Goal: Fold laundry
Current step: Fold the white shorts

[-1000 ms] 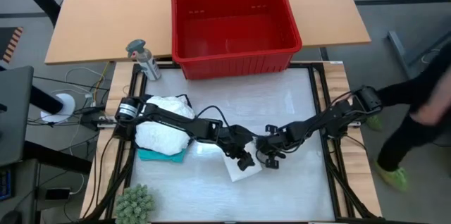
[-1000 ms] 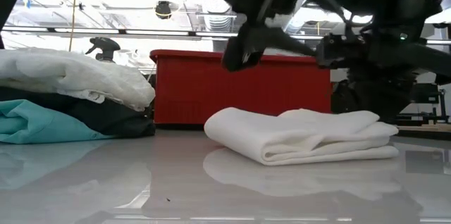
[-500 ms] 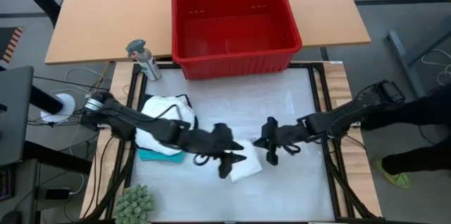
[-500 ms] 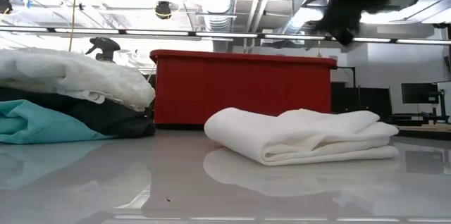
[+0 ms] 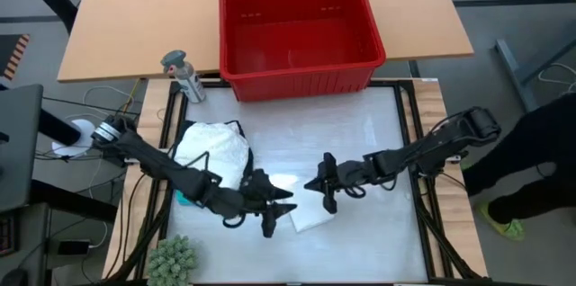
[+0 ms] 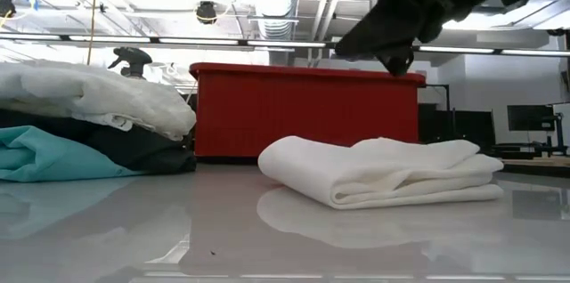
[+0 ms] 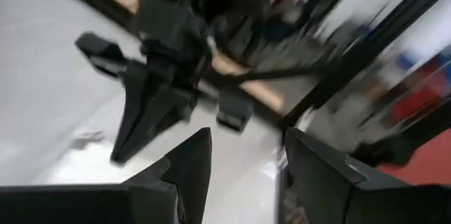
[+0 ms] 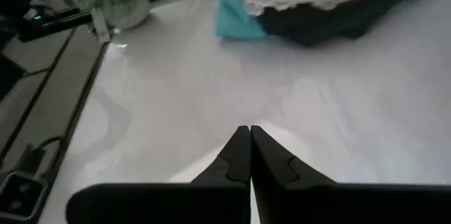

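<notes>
Folded white cloth garment (image 6: 383,172) lying flat mid-table, both claws lifted off it.
Left gripper (image 5: 274,211) hangs empty, fingers apart; right gripper (image 5: 321,183) pinched closed on nothing.

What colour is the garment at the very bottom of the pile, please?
Teal: the bottom soft cloth garment under the black one, clearest in the low view.

overhead, table-level, two wrist views, shared table (image 5: 360,232)
</notes>
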